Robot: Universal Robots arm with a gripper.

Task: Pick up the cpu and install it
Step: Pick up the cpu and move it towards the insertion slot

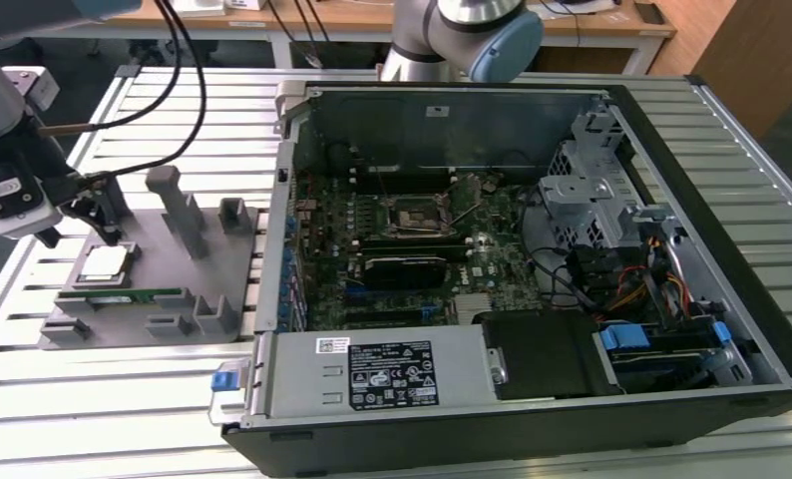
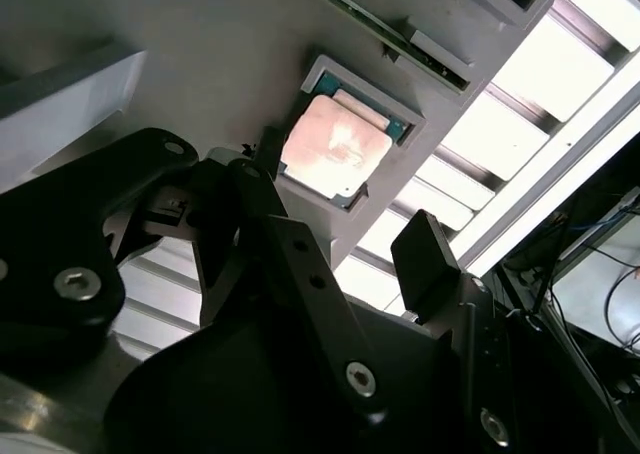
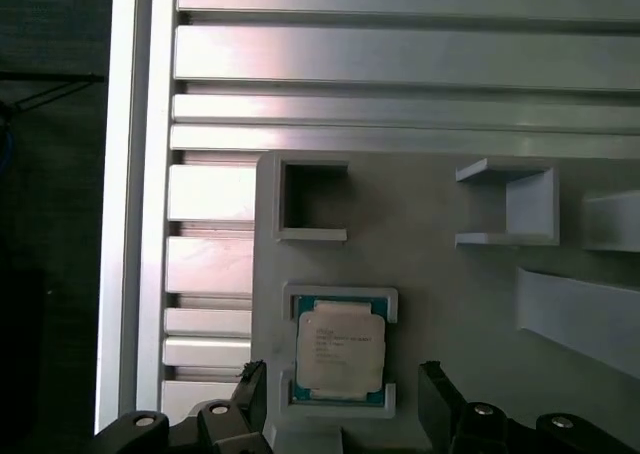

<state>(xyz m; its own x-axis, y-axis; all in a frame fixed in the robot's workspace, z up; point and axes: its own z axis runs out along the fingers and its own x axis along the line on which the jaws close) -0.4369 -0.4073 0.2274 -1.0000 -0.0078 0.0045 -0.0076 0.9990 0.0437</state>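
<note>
- The gripper (image 3: 342,394) is hovering over the cpu (image 3: 340,349), fingers (image 3: 440,394) gaping wide.
- The cpu is lying in a grey holder (image 1: 157,269) beside a memory stick (image 1: 120,297).
- An open computer case (image 1: 503,249) is occupying the slatted table (image 1: 117,389).

The cpu (image 3: 340,350), a flat square chip with a silvery top and green edge, lay level in a pocket of the grey holder (image 3: 430,274).

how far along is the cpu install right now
Nothing is finished yet. The cpu lies in its pocket on the gray holder. In hand: the gripper hangs over it, fingers open on either side. Left: the grasp, the lift, and seating it in the motherboard socket, which looks empty.
</note>
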